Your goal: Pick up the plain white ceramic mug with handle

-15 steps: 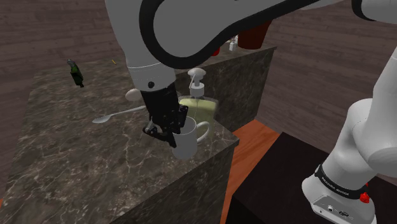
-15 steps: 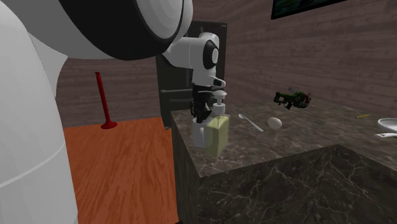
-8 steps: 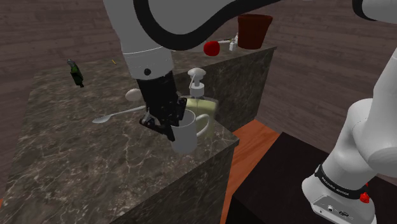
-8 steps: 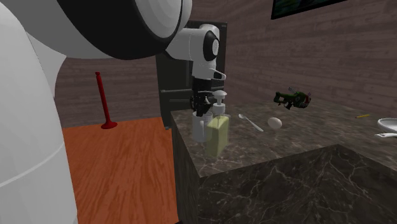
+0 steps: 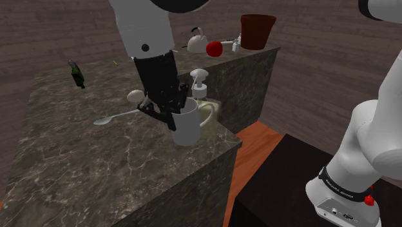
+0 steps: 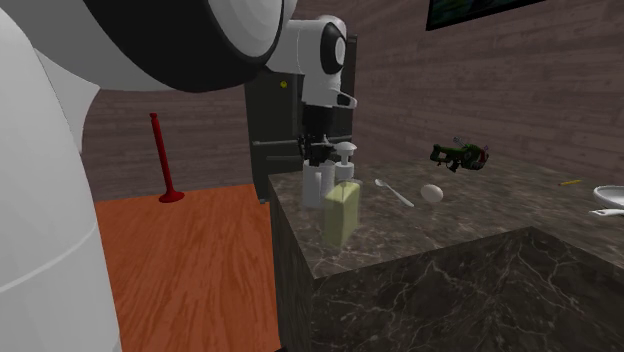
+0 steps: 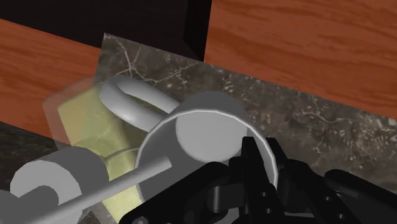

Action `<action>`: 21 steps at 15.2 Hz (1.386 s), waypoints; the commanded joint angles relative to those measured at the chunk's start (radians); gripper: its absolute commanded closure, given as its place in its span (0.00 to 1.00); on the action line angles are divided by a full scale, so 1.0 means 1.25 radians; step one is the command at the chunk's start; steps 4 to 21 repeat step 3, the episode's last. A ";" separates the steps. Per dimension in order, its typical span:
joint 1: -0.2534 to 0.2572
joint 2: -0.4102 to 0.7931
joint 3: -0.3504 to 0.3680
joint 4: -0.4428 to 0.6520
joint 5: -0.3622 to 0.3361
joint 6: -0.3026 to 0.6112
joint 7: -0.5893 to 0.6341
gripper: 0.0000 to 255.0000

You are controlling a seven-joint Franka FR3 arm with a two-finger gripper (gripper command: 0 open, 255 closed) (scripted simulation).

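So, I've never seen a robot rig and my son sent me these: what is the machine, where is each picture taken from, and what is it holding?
It is one white robot arm with a black two-fingered end effector. One picture looks down from beside its stand, one from another spot near the arm, and one from a camera on the wrist. On the dark marbled counter are a spoon, a white egg-like thing, a yellowish soap dispenser and a small dark green object. The end effector is shut on the rim of the white mug, one finger inside and one outside, right beside the dispenser.
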 commanded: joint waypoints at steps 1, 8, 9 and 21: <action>0.001 0.002 0.001 0.025 -0.001 -0.023 0.003 1.00; 0.001 0.002 0.001 0.027 -0.001 -0.025 0.003 1.00; 0.001 0.002 0.001 0.027 -0.001 -0.025 0.003 1.00; 0.001 0.002 0.001 0.027 -0.001 -0.025 0.003 1.00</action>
